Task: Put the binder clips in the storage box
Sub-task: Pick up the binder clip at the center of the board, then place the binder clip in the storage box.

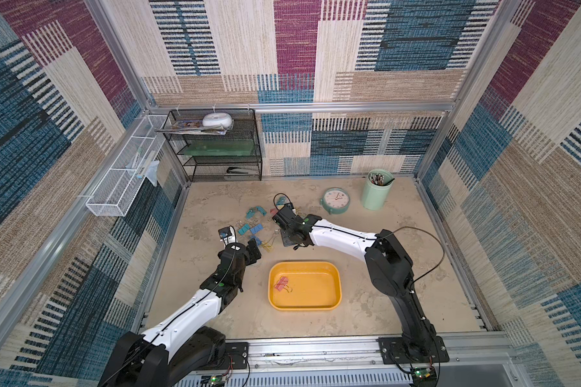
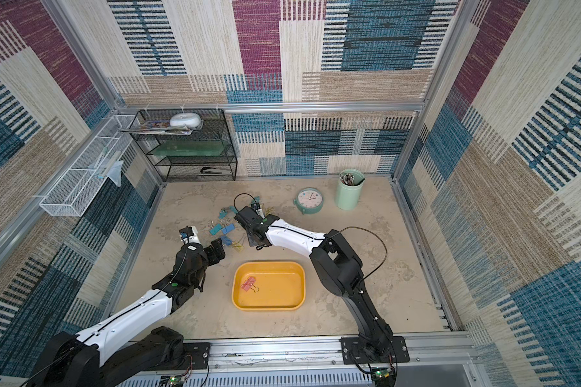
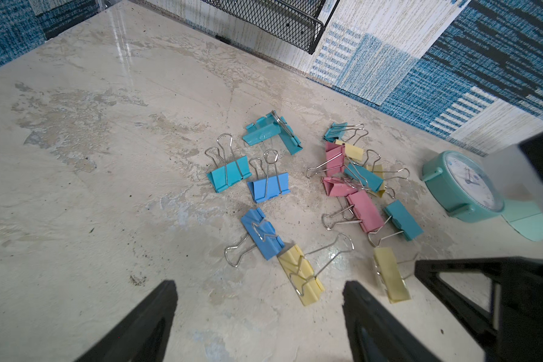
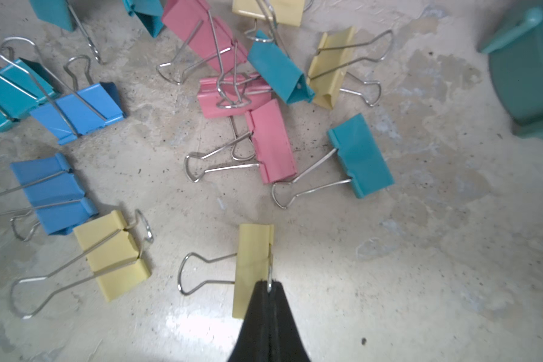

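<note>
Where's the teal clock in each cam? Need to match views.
Top view: clock just left of the green cup.
Top view: same place.
Left wrist: beyond the clips, face showing.
Right wrist: beyond the clips, side only, cut off.
Shared: blue clip with raised handles.

Binder clips (image 1: 256,229) lie scattered abt mid of table (image 1: 366,318), just behind storage box (image 1: 304,264), which sits nr front-centre. A couple more clips (image 1: 281,284) lie inside box, at its left end. Clock (image 1: 336,200) lies right of the scatter, w/ pen cup (image 1: 376,192) just right of it, nr back wall. Wire rack (image 1: 215,147) stands in back-left corner; mesh basket (image 1: 121,187) hangs on left wall.
</note>
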Available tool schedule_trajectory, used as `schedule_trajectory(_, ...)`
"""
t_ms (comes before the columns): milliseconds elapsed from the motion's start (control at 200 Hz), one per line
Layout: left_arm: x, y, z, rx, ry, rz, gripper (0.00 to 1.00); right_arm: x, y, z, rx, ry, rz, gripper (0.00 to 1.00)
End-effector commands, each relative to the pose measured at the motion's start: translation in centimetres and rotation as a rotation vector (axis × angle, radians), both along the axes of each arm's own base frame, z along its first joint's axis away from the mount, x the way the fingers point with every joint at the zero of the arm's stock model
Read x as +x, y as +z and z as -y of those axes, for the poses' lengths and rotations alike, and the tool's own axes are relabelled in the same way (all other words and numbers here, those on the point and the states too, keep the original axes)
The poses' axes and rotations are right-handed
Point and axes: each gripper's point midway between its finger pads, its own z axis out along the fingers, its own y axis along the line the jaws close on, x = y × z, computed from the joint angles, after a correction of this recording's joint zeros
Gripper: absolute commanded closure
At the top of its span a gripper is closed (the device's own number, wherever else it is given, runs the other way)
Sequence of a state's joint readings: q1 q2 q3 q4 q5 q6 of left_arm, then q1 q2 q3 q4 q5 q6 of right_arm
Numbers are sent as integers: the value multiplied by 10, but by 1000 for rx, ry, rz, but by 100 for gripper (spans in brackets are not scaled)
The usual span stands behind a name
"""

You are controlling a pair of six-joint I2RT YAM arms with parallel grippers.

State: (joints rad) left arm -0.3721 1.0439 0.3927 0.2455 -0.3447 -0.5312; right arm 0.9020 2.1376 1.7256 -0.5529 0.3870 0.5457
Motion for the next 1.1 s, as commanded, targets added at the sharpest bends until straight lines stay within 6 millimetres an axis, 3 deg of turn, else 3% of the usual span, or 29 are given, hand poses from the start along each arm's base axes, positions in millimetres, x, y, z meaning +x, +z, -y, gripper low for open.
schedule_trajectory(0,1,3,-1,3,4,6,13,3,38,4,89,-31,91,100)
schedule_trajectory(180,1,5,5,-7,-32,15,11,-32,111,14,434,-10,161,100)
schedule_trajectory(240,1,9,17,-19,-102,28,7,-52,130,20,583,3,160,100)
schedule_trajectory(321,0,18,41,-48,-244,58,2,-83,140,28,758,53,147,100)
schedule_trajectory(466,-2,24,56,-65,-328,81,0,-128,119,44,942,32,61,100)
schedule_trajectory(641,-1,19,53,-39,-317,68,0,-161,91,22,1022,50,-55,100)
schedule_trajectory(896,0,15,52,-32,-309,57,1,-163,41,-12,941,47,-129,100)
schedule_trajectory(1097,1,13,49,-36,-289,42,1,-156,17,-31,888,74,-139,100)
